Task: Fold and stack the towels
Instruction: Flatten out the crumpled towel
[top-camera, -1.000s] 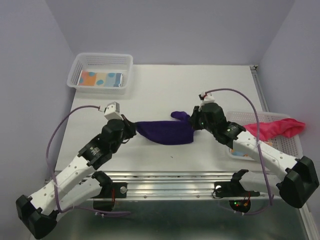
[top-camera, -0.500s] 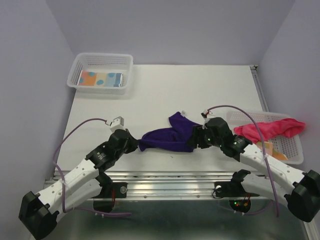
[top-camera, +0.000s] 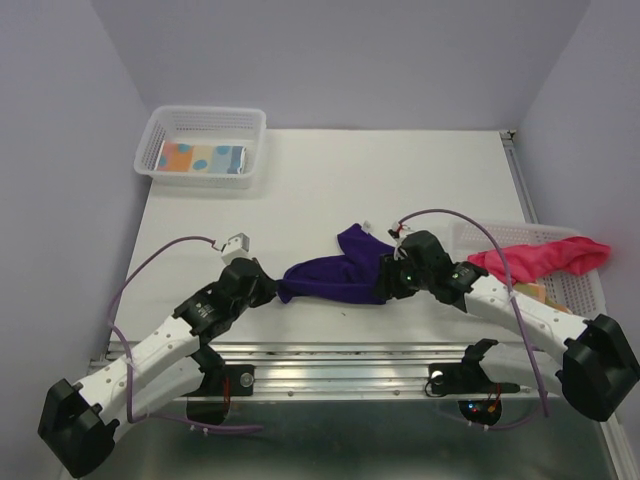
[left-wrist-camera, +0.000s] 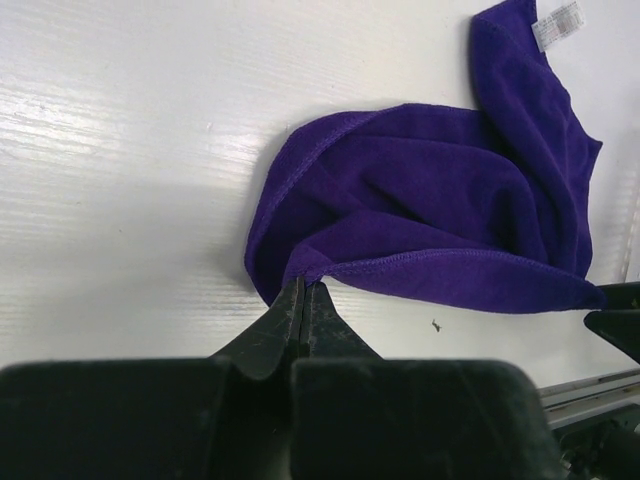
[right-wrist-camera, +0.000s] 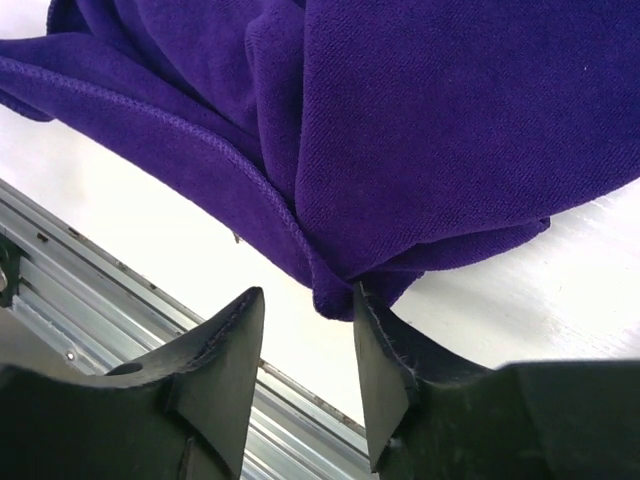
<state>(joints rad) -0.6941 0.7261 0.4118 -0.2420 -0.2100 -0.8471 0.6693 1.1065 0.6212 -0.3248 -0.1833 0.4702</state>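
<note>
A soft, rumpled purple towel (top-camera: 335, 275) lies on the near desk (top-camera: 400, 180), its left corner pinched by the clenched left gripper (top-camera: 272, 290). The right gripper (top-camera: 385, 283) stands released at the other end. The far-left mesh basket (top-camera: 205, 110) holds a folded patterned towel (top-camera: 200, 157), and a pink towel (top-camera: 540, 257) drapes over the right basket (top-camera: 580, 300).

**Setting.** Your workplace is a robotics lab test cell. Plain lavender walls (top-camera: 60, 150) box in a white table (top-camera: 330, 180). Two white-and-black arms, the left arm (top-camera: 160, 345) and the right arm (top-camera: 515, 308), are bolted to an aluminium rail (top-camera: 340, 352) at its near edge. Purple cables (top-camera: 131, 276) loop to their wrists. The household goods are a purple towel (top-camera: 335, 275) and white mesh baskets (top-camera: 205, 111).
</note>
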